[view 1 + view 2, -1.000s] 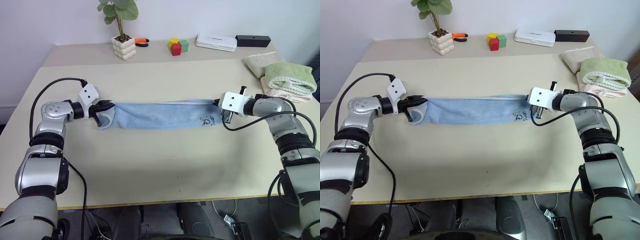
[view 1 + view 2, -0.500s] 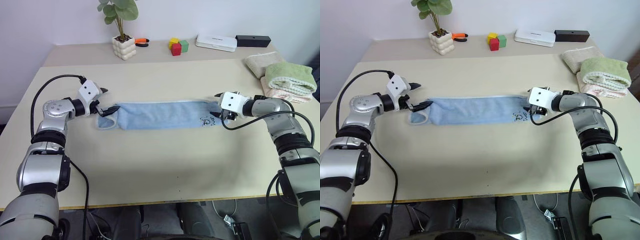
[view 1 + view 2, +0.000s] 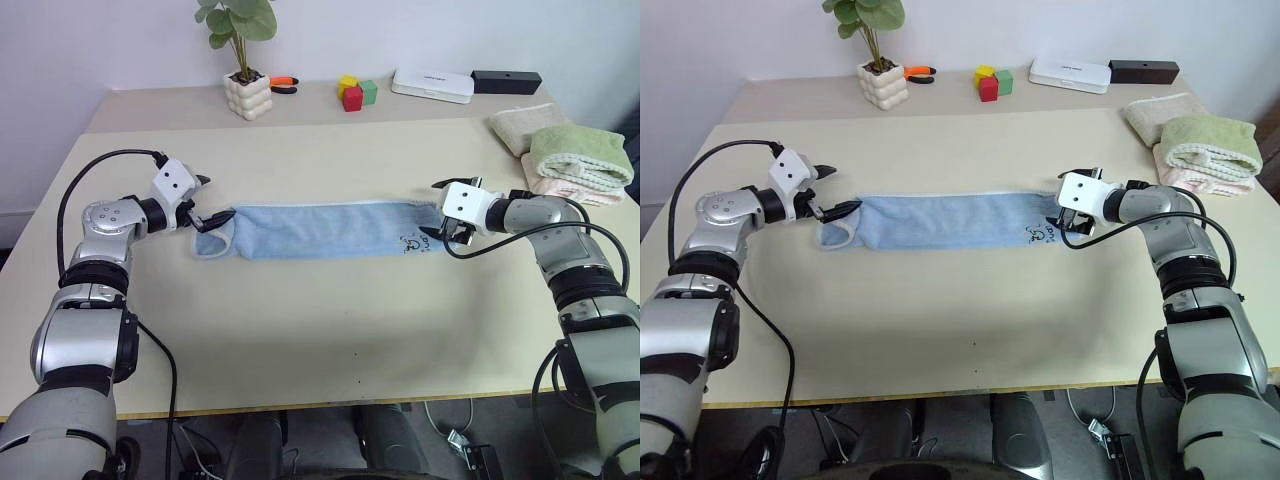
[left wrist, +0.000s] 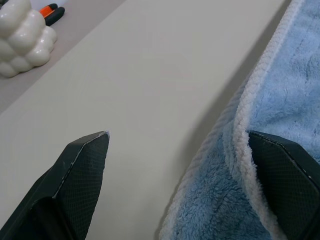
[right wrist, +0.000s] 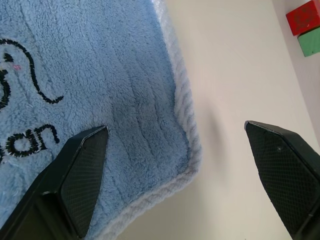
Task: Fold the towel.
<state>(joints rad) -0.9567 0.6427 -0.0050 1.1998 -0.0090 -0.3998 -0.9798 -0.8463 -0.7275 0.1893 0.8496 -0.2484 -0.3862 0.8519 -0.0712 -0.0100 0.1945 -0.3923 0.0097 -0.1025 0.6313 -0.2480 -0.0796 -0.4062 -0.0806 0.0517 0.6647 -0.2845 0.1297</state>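
The light blue towel (image 3: 320, 230) lies flat on the table as a long narrow strip running left to right, with a dark embroidered mark near its right end. My left gripper (image 3: 208, 200) is open at the towel's left end, where the cloth curls into a small loop; one finger (image 4: 285, 170) rests over the hem. At the right end my right gripper (image 3: 436, 208) is open too, straddling the towel's corner (image 5: 90, 75) without pinching it. Neither gripper holds the cloth.
A stack of green (image 3: 580, 152), beige (image 3: 523, 125) and pink towels sits at the table's right edge. Along the back stand a white plant pot (image 3: 247, 95), an orange-handled tool (image 3: 285, 82), coloured blocks (image 3: 353, 92), a white box (image 3: 432, 85) and a black box (image 3: 506, 80).
Both grippers have gone from shut on the towel's ends to open, letting go. The towel, stretched between them before, has settled flat on the table.
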